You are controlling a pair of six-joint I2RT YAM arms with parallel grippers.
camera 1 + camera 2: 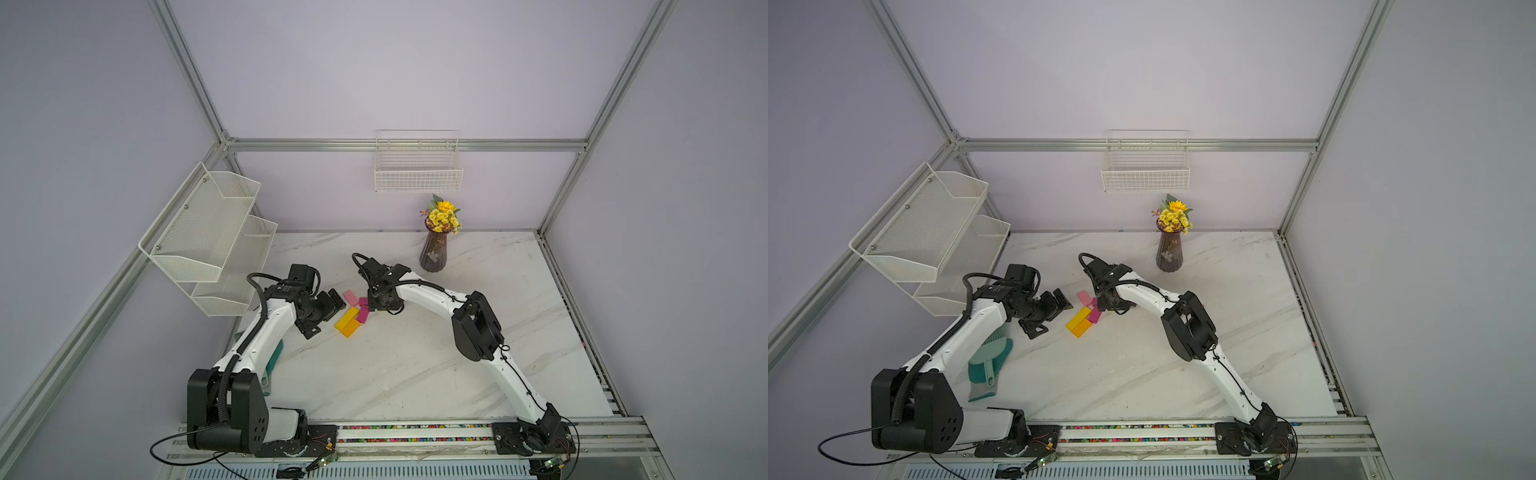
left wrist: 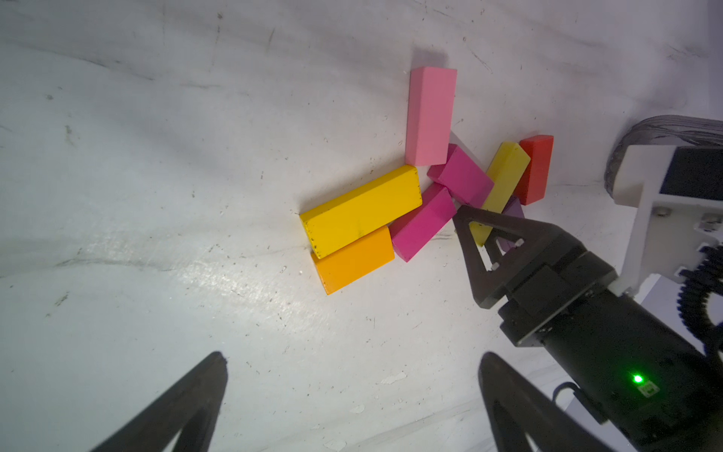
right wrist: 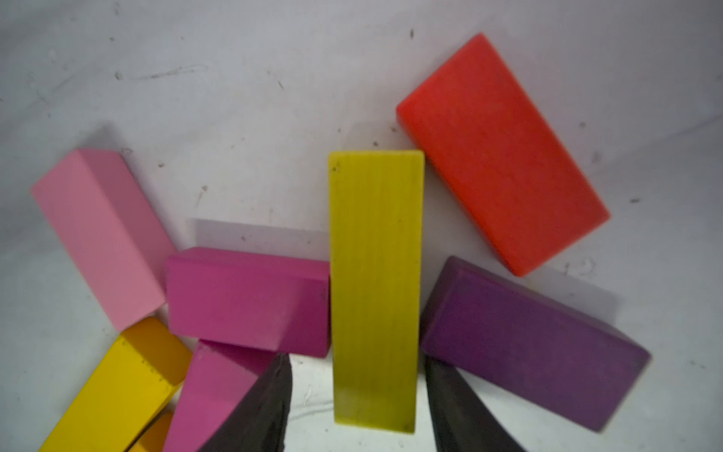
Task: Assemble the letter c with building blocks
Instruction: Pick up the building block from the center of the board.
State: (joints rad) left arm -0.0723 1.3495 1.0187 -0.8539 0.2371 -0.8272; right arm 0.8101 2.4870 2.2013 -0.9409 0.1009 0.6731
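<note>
Nearest the rail, a teal plastic brush (image 1: 988, 357) lies on the white, grey-veined marble-look tabletop (image 1: 415, 374), which is scuffed and speckled up close. Past it the left claw (image 2: 352, 356) hangs released, its black tapered fingers spread wide over bare table, grasping nothing.

The building blocks, matte painted rectangular slabs with crisp edges, sit clustered mid-table between the two arms. A long yellow block (image 2: 360, 211) and a shorter orange block (image 2: 352, 260) lie flush along their long sides. A magenta block (image 3: 242, 297) and a second magenta block (image 3: 219, 391) crowd their ends, with a pale pink block (image 3: 101, 235) beside them.

The right claw (image 3: 356, 360) straddles a long lime-yellow block (image 3: 377, 289), faintly streaked lengthwise. One finger sits against its side and the other stands just clear, so the claw is not clenched. A purple block (image 3: 528, 344) and a red block (image 3: 500, 156) flank the lime-yellow block.

Farther back stands a ribbed dark glass vase (image 1: 433, 253) of yellow flowers, and a white wire basket (image 1: 418, 174) hangs on the wall.
</note>
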